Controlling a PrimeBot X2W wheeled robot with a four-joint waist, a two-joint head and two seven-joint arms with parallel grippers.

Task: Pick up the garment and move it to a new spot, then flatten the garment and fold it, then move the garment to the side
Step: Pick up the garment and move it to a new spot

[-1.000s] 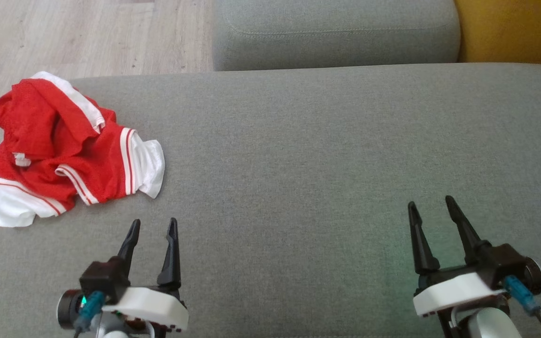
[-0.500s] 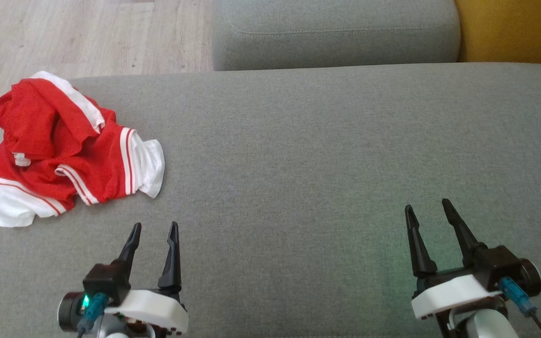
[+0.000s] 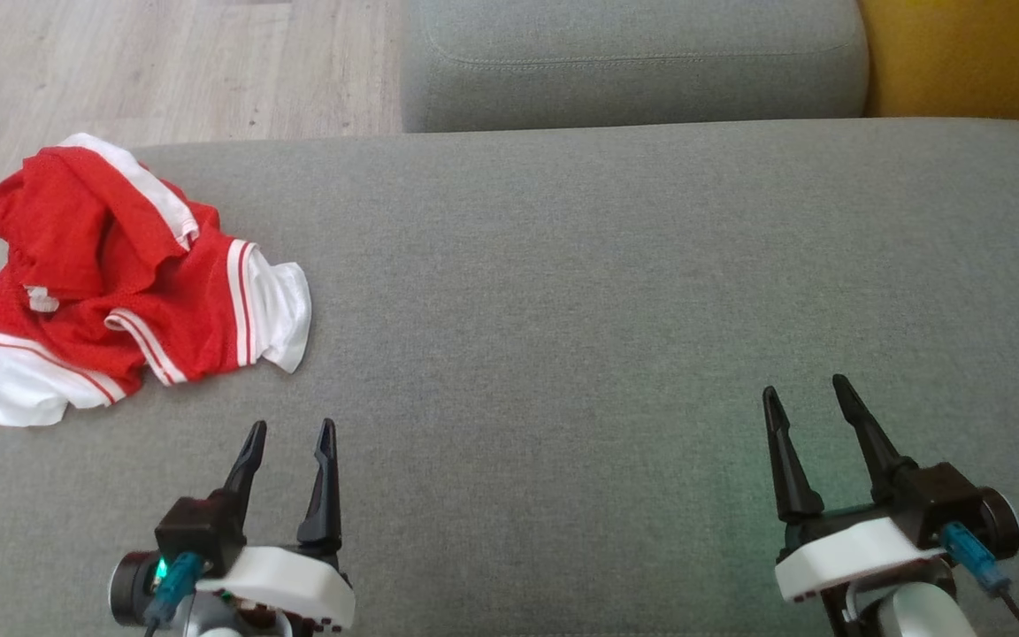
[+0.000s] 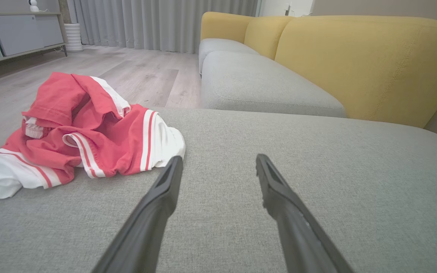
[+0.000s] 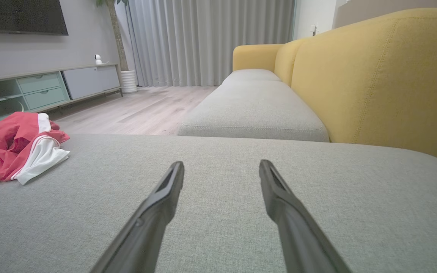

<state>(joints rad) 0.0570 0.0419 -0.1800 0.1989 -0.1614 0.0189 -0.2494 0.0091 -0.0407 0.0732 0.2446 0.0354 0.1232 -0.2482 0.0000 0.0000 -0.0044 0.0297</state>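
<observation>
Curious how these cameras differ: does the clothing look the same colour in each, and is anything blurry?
Head view: garment saturated red, faint green glow on the cushion by the right gripper. Left wrist view: garment paler, pinkish; near fingers soft.

**A:** How does the left gripper (image 3: 290, 425) stand?

**B:** Jaws spread wide. Its two dark fingers (image 3: 322, 487) point forward and lean slightly toward the other arm. Behind them sits a white wrist housing (image 3: 284, 591), with a blue connector (image 3: 175, 573) and a small green light (image 3: 160, 564) on its outer side.

**A:** And the right gripper (image 3: 804, 386)?

**B:** Much the same. Its jaws are wide apart and its long prongs (image 3: 784, 460) tilt a little toward the left gripper. A white casing (image 3: 846, 550) sits behind them, a blue plug (image 3: 969, 550) is on the outer side, and a pale forearm (image 3: 925, 619) is below.

**A:** Are they level?

**B:** They are side by side and well apart, with the right gripper's tips reaching somewhat further forward.
</observation>
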